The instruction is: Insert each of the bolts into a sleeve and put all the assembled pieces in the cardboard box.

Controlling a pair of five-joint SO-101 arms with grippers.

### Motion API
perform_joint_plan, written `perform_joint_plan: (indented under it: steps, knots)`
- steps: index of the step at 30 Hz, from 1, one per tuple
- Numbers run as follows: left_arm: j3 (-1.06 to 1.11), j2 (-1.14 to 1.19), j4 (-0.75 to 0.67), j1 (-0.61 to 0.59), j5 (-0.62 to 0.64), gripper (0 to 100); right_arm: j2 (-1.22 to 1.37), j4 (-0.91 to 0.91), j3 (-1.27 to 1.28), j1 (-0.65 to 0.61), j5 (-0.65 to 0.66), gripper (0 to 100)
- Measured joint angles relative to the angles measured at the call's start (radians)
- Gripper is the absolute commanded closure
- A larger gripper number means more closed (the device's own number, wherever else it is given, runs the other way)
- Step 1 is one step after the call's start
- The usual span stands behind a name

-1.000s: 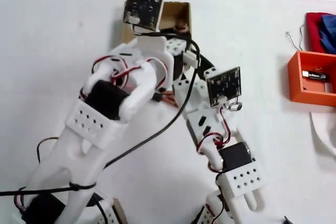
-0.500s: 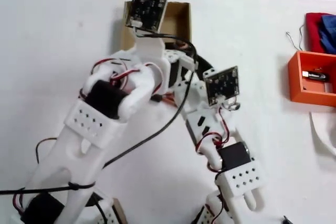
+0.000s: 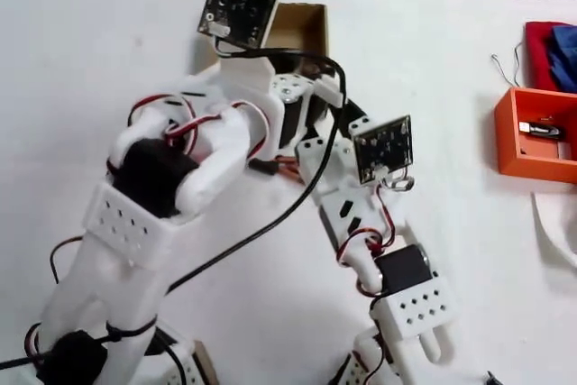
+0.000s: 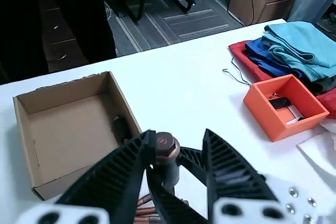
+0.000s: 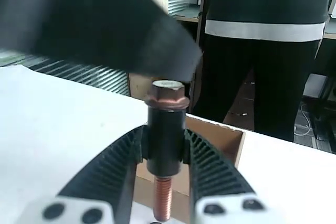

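Observation:
My right gripper [image 5: 164, 141] is shut on a black sleeve [image 5: 165, 124] held upright. A copper bolt sits in it, head [image 5: 166, 95] on top and thread [image 5: 163, 198] sticking out below. My left gripper [image 4: 179, 139] stands open around the same bolt head [image 4: 166, 146], which lies against one finger. Behind stands the cardboard box [image 4: 31, 114], with a dark assembled piece [image 4: 119, 127] inside by one wall. In the high view both arms [image 3: 225, 123] [image 3: 361, 214] meet just in front of the box [image 3: 306, 20].
An orange tray [image 4: 262, 103] [image 3: 532, 137] with small parts stands off to the right. Beyond it lie folded red and blue cloths [image 4: 294, 45] [image 3: 550, 47]. More copper threads [image 4: 148, 214] show low beside the left gripper's finger. A person stands behind the table [image 5: 262, 51].
The left arm has shifted left and its wrist camera has swung up and left, away from the box. The right arm has kept still with the sleeve and bolt.

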Motion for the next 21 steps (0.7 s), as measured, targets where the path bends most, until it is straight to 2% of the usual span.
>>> perform_joint_plan:
  steps: [5, 10, 15, 21]
  knots:
    - [-0.068, 0.000, 0.003, -0.032, 0.000, 84, 0.000, 0.000, 0.000, -0.002, 0.000, 97.7]
    - [-0.161, 0.000, 0.006, -0.157, 0.000, 84, 0.000, 0.000, 0.000, -0.005, 0.000, 97.8]
    - [-0.285, -0.002, 0.121, -0.387, 0.000, 84, 0.000, 0.072, -0.021, 0.015, 0.000, 97.8]
    - [-0.267, -0.002, 0.325, -0.735, 0.000, 84, 0.000, 0.393, -0.232, 0.109, 0.000, 97.8]
